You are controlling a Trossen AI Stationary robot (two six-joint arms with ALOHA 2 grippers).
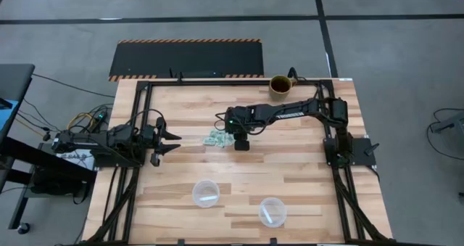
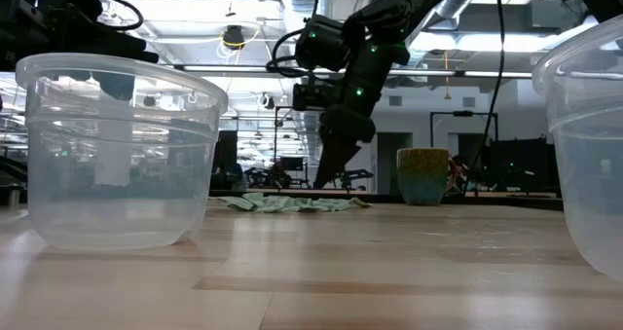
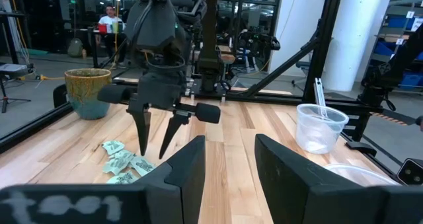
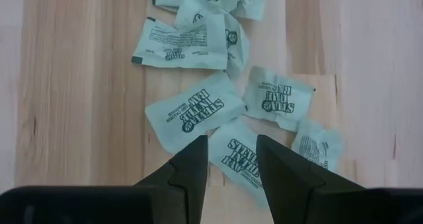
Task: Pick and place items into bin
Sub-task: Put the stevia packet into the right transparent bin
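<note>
Packets [image 4: 190, 112] lie overlapping in a loose pile mid-table, well apart from the clear cups [image 1: 206, 193]. Your right gripper [image 4: 230, 159] hangs just above them, fingers partly spread and empty, so you risk pinching two packets or skidding off flat ones. Left gripper [image 1: 168, 140] waits at the table's left edge, spread and empty.

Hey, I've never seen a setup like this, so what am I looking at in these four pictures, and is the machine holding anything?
It is a robot with two dark arms at a wooden table. One picture looks straight down, one looks level across the tabletop, and two come from cameras on the arms' wrists.

On the table lie a small pile of pale green packets, two clear cups and a brown mug at the far edge.

The right gripper hangs open just above the packets, one of which lies between its fingers, not yet gripped. The left gripper waits open at the left side. Neither holds anything.
</note>
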